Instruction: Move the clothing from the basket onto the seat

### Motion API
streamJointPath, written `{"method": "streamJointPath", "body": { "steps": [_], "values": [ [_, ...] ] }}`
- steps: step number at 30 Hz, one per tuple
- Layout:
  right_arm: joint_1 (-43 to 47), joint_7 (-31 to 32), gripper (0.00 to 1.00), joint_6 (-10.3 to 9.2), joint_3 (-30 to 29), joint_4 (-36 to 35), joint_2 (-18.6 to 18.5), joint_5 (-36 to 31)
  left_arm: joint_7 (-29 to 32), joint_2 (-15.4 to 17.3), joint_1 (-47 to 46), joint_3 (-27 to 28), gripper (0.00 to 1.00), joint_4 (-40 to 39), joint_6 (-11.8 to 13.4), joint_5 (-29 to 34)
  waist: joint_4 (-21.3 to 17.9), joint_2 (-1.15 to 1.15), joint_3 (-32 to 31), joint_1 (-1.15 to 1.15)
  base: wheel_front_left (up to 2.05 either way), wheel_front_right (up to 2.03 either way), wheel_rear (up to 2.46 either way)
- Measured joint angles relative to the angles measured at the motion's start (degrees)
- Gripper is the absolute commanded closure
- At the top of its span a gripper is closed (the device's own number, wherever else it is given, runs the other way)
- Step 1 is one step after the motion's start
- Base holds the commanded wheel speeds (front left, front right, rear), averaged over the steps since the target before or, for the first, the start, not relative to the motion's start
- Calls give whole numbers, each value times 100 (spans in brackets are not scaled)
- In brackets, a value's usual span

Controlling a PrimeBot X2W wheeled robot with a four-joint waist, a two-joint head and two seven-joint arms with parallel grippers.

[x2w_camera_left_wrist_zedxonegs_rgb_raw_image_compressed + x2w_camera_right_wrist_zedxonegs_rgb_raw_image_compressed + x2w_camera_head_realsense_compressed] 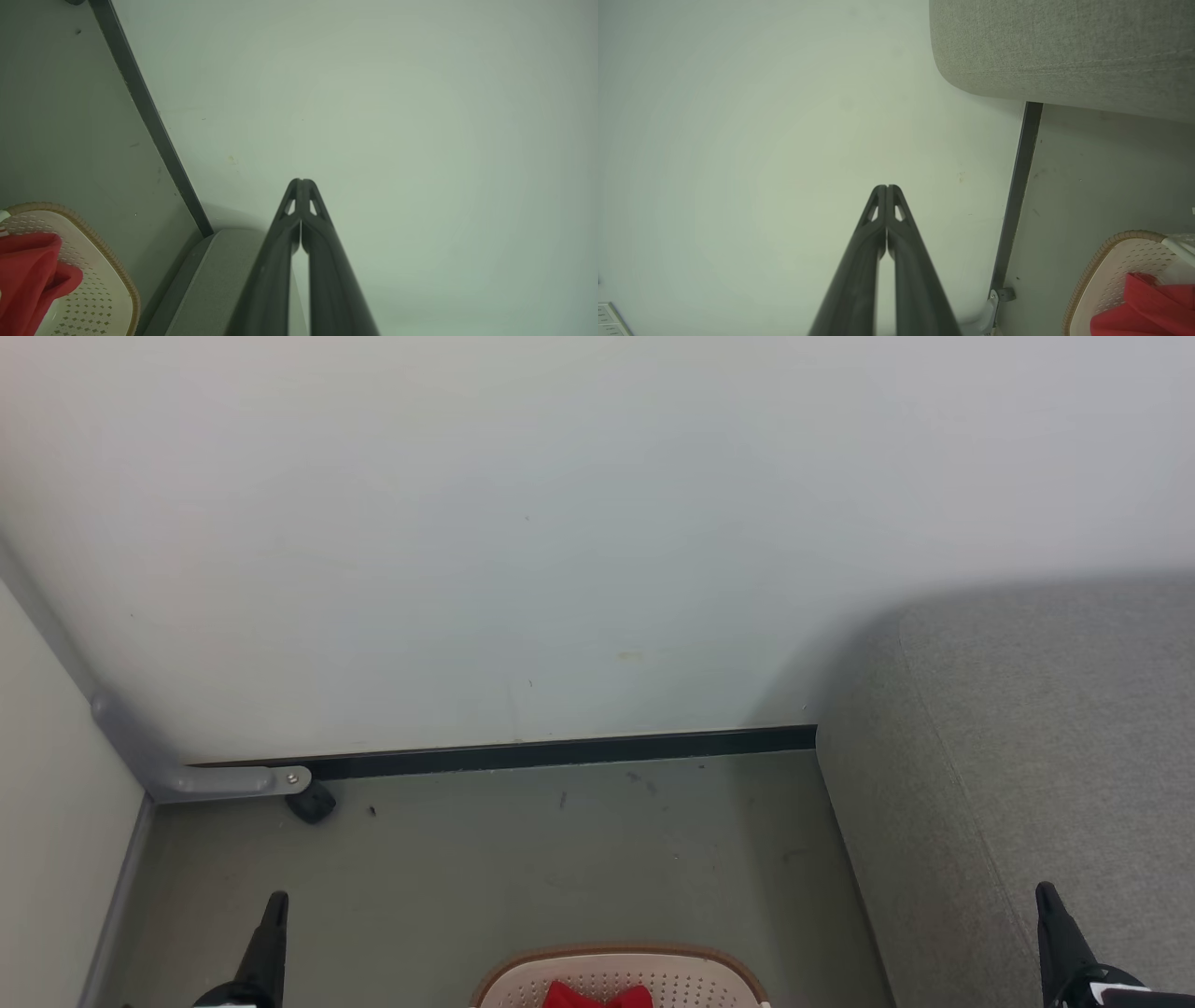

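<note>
Nearest: left hand [274, 913] and right hand [1049, 902] were raised at the lower corners of the head view. Each had its two dark fingers pressed tip to tip and held nothing. Both wrist views agreed, with the tips met and aimed at bare wall.

Between the hands, at the bottom edge: the laundry basket [618, 953] stood on the floor [560, 859], with a cream perforated wall and a brown woven-look rim. The red clothing [597, 997] lay bunched inside it, one fold standing up against the far wall. No garment was out, so the task was judged to be at its start.

Right of the basket, near it: the grey sofa seat [1027, 728], rounded at the edge and bare where visible.

Farthest: a dark baseboard [560, 753], a small black caster [311, 803] at the left corner, and the pale wall [560, 523].

Step in hand (judgement): the first reach into the basket.
- Bend lower first, since the head view cut the basket off.
- Spread the fingers before descending.
- Enter from above, inside the rim and clear of the wall.
- Pinch the raised fold rather than digging to the bottom.
- Lift until the trailing cloth clears the rim, as a snag would likely drag the light basket.
- The right hand was on the seat's side and looked the better choice for the carry
</note>
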Motion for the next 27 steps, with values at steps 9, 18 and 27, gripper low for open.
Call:
{"method": "streamJointPath", "body": {
  "steps": [9,18,27],
  "values": [
    [0,0,100,0,0,0,0,0,0,0,0,0,100,0,0,0,0,0,0,0,0,0,0],
    [143,0,0,-11,21,187,57,-2,-1,-52,168,-16,0,185,9,1,0,0,0,0,0,0,0],
    [201,-151,0,-26,104,183,80,-2,-111,-58,233,-43,0,182,9,1,3,0,4,0,0,0,0]
  ]
}}
